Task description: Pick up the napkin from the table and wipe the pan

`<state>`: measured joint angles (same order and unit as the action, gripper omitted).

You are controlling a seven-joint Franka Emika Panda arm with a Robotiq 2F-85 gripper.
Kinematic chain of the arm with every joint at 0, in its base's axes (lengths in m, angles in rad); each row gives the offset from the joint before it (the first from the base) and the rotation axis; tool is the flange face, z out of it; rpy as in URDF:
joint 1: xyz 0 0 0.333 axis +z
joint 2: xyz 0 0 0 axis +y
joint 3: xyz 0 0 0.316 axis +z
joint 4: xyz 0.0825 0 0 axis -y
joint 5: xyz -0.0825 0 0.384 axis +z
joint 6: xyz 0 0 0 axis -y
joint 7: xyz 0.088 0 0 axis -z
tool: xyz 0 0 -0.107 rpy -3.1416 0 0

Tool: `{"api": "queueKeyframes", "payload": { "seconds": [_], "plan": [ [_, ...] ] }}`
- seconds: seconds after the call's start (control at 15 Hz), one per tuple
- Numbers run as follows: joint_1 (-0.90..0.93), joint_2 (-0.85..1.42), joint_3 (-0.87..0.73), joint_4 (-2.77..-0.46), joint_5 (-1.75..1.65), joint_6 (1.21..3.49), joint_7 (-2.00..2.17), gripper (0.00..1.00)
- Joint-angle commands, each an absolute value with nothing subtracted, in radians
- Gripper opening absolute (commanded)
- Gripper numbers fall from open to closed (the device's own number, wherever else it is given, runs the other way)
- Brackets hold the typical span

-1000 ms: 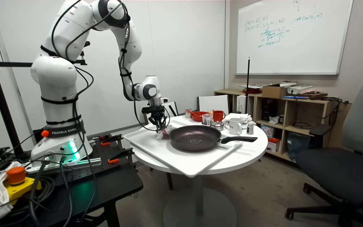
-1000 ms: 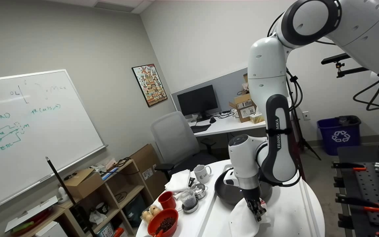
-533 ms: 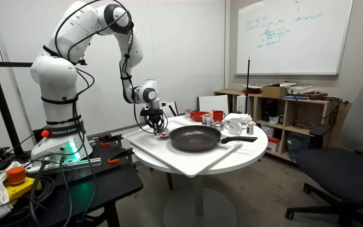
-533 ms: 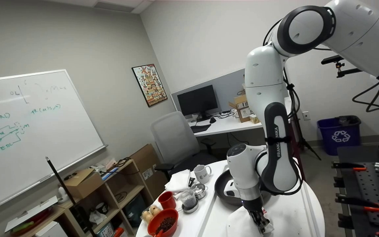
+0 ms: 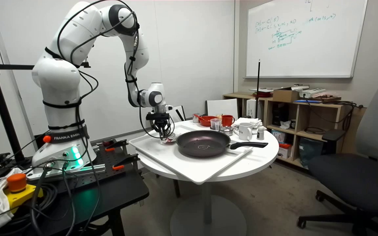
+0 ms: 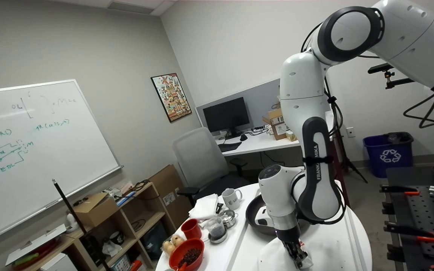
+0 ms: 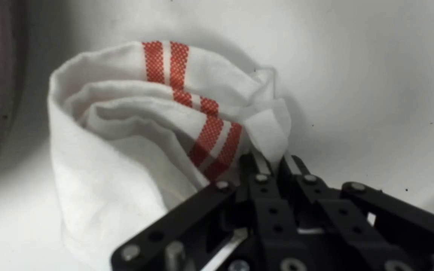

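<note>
Your gripper [image 7: 272, 162], jaws nearly together, pinches bunched part of red-striped white napkin [image 7: 138, 131]. Napkin rests on tray [image 5: 195, 168], just beside pan [image 5: 203, 143]. Grasp seems done; lifting, wiping left.

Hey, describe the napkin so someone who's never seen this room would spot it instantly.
Start at the round white table, then the white tray on it that carries the dark pan. Beside the pan, the end effector pinches the napkin. Its paired red stripes set it apart from the unstriped white pile near the white mug.
</note>
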<state>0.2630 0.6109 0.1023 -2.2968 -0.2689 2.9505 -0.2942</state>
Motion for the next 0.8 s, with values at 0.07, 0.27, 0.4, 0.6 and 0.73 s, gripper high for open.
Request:
{"api": "queueKeyframes", "payload": {
  "seconds": [0.07, 0.27, 0.4, 0.6, 0.73],
  "plan": [
    [0.24, 0.61, 0.121, -2.28, -0.28, 2.931, -0.285, 0.03],
    [0.236, 0.61, 0.122, -2.278, -0.28, 2.929, -0.286, 0.11],
    [0.235, 0.61, 0.123, -2.278, -0.28, 2.928, -0.284, 0.36],
    [0.232, 0.608, 0.127, -2.279, -0.278, 2.929, -0.285, 0.55],
    [0.229, 0.607, 0.131, -2.279, -0.277, 2.929, -0.285, 0.7]
  ]
}}
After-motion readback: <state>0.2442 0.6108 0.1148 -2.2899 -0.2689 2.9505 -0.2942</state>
